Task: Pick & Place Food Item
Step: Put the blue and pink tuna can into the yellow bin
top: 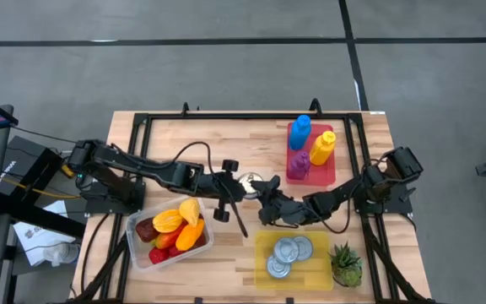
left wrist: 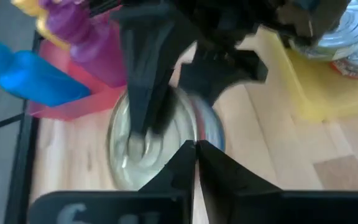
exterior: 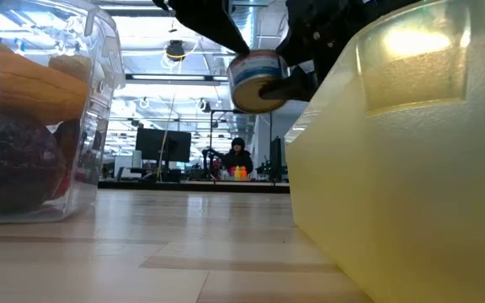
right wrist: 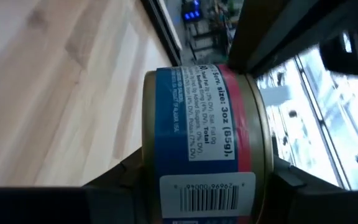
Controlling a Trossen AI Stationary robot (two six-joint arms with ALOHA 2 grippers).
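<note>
A small round can [top: 247, 180] with a blue and red label [right wrist: 194, 124] hangs above the middle of the table, between my two grippers. My left gripper [top: 231, 187] comes from the table's left and is shut at the can's rim. My right gripper [top: 265, 194] comes from the right and is shut on the can. In the low view the can [exterior: 255, 77] is well clear of the wood, tilted. A yellow tray [top: 294, 272] near the front edge holds several more cans. My left gripper has its shut fingertips on the rim [left wrist: 211, 134] of the can's silver face, coming at it slanting down from the table's left. What lies between the tips is hidden by the fingers themselves. The can is off the table. My right gripper pinches the can across its two flat ends, one finger on each end [right wrist: 146, 143], with the label facing its camera. One finger [left wrist: 145, 93] lies across the silver face. The fingers come nearly level from the table's right. The can is lifted clear and tilted.
A clear tub [top: 142, 253] of fruit sits at the front left. A red tray [top: 327, 173] with blue, yellow and purple bottles stands at the back right. A small potted plant [top: 345, 263] is at the front right. A black frame [top: 226, 116] runs round the tabletop.
</note>
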